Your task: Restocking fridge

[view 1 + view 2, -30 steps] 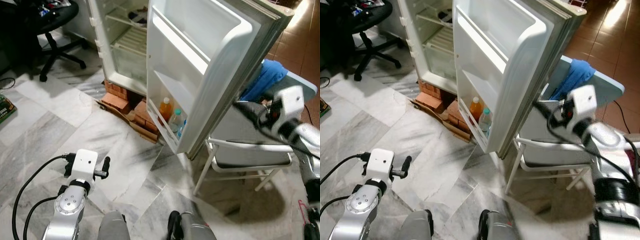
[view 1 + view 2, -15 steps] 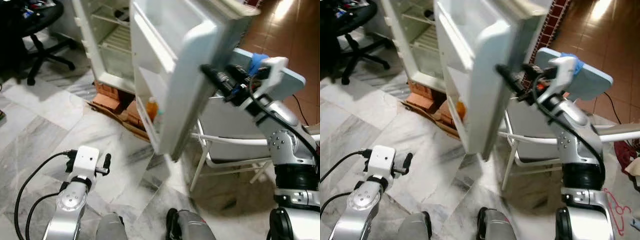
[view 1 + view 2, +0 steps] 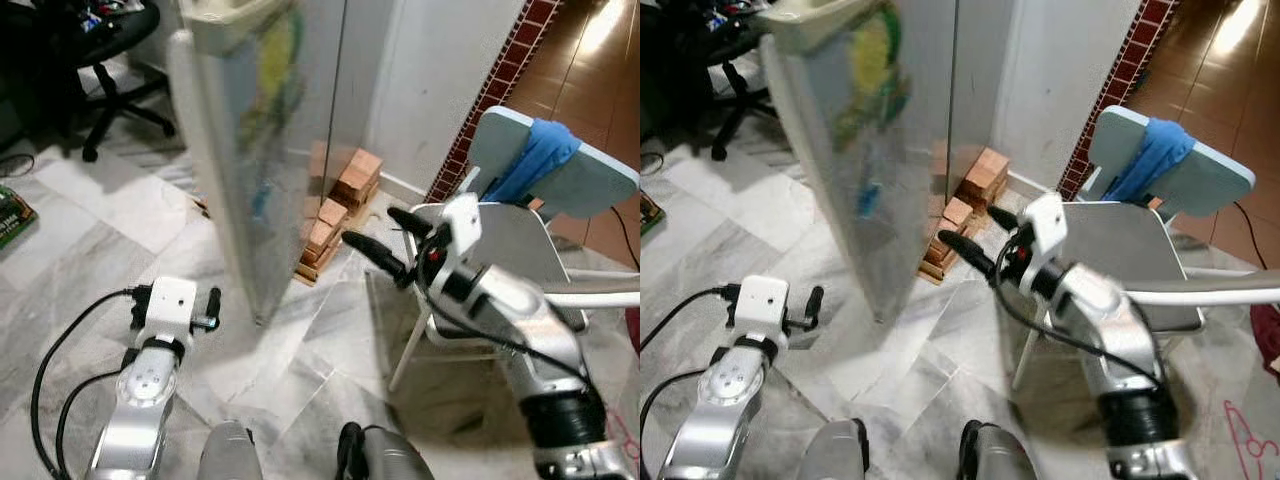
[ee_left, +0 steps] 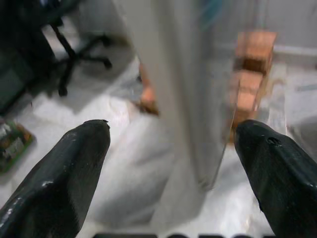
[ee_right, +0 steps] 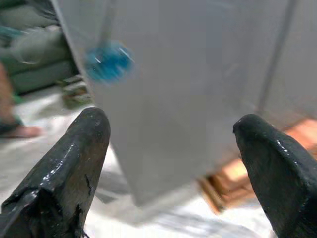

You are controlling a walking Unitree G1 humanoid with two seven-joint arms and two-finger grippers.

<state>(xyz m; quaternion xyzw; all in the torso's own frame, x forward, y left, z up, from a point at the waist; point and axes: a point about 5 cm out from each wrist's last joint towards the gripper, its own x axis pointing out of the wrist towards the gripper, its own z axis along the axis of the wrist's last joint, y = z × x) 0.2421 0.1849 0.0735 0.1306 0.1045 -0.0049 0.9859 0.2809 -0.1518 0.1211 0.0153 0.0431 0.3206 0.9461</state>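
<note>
The white fridge door (image 3: 260, 150) stands swung across the fridge, blurred, its outer face with coloured stickers toward me. My right gripper (image 3: 378, 240) is open, a short way off that face, its fingers aimed at it with nothing between them. In the right wrist view the door (image 5: 198, 89) spans the gap between the open fingers, with a blue sticker (image 5: 109, 62) on it. My left gripper (image 3: 205, 310) hangs low near the door's bottom corner, open in the left wrist view (image 4: 171, 124), holding nothing.
Stacked bricks (image 3: 335, 205) lie on the marble floor by the wall behind the door. A white chair (image 3: 520, 250) with a blue cloth (image 3: 535, 165) stands close behind my right arm. A black office chair (image 3: 110, 60) is at the far left.
The fridge door has swung from wide open to across the fridge, hiding the shelves and bottles. My right arm came round from behind the door and swept left with it.
</note>
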